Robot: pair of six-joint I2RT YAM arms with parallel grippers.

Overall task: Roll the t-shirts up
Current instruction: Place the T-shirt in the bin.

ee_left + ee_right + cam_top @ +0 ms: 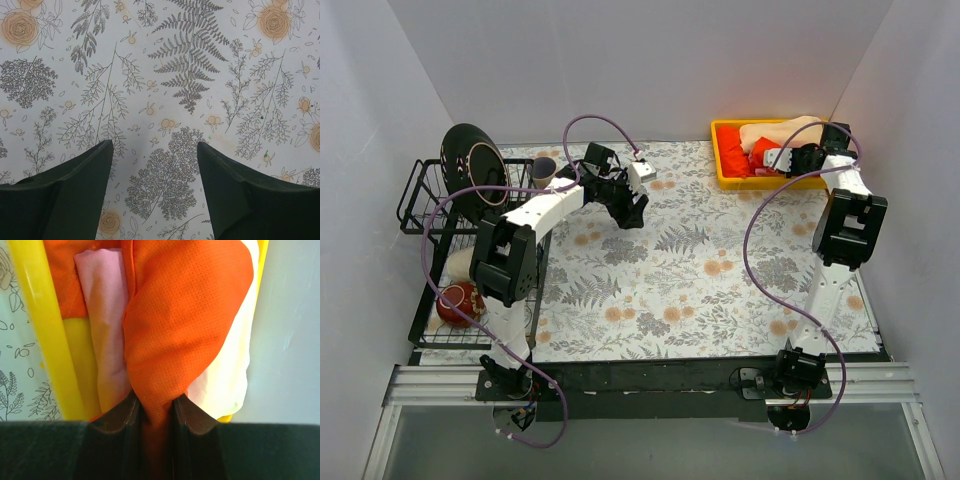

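Fabric of orange-red t-shirt (pixel 185 315) sits pinched in right gripper (pixel 156 405) inside yellow tray (pixel 37 340) — left gripper (pixel 154 145) spread.

A yellow tray (pixel 720 155) is seen at the upper right of the fern-printed bench (pixel 690 290). At left a wire rack (pixel 412 200) is set (a black plate (pixel 470 165) propped upright inside), with a red round object (pixel 455 303) lower down.

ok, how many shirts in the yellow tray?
4 visible: orange-red shirt pinched in the right claw, pink shirt and beige shirt flanking it, another orange-red shirt at the tray's left end. More may be hidden.
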